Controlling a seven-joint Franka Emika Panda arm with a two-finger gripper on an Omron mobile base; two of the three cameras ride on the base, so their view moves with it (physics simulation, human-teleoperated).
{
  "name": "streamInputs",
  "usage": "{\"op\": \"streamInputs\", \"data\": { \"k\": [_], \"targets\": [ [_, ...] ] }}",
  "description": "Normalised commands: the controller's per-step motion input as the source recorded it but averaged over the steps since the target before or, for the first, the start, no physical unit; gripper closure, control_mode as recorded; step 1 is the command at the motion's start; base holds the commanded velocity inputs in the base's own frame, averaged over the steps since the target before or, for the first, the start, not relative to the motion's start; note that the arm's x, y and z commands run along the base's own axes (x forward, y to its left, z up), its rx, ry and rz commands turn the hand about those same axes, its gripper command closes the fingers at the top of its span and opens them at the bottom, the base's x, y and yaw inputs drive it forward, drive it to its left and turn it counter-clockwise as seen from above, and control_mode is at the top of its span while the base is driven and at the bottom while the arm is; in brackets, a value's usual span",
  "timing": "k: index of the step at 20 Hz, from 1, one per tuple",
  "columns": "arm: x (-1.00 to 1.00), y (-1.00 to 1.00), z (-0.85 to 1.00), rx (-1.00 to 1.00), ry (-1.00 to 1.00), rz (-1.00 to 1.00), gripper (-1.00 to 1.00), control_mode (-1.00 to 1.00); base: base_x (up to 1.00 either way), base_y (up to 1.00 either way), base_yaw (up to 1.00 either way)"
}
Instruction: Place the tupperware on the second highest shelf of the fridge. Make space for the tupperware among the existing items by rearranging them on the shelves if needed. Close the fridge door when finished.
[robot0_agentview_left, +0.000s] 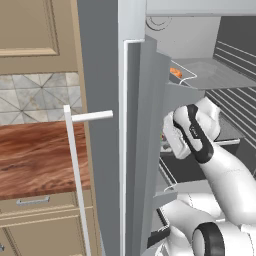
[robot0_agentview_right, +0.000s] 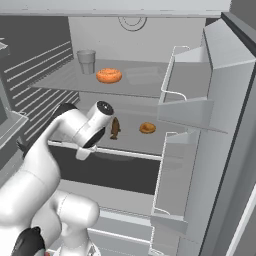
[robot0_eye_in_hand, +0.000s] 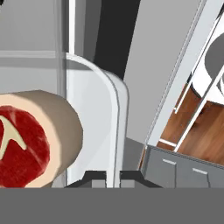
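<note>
Our end effector (robot0_eye_in_hand: 113, 176) is pinched on the rim of the shallow translucent whitish tupperware (robot0_eye_in_hand: 94, 109), which extends to the left of it with the red raw steak (robot0_eye_in_hand: 26, 144) inside. We judge it stiff, slick and meat-heavy, so hold level.

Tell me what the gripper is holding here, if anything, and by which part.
The gripper is shut on the rim of the shallow translucent tupperware, on the side beside the red raw steak.
</note>
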Motion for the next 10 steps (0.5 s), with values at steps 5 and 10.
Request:
{"op": "streamInputs", "data": {
  "k": [5, 10],
  "targets": [
    [0.41, 0.10, -0.36, 0.00, -0.07, -0.03, 1.00, -1.00, 0.00, 0.00, 0.00],
    [0.54, 0.17, -0.29, 0.00, -0.03, -0.02, 1.00, -1.00, 0.00, 0.00, 0.00]
  ]
}}
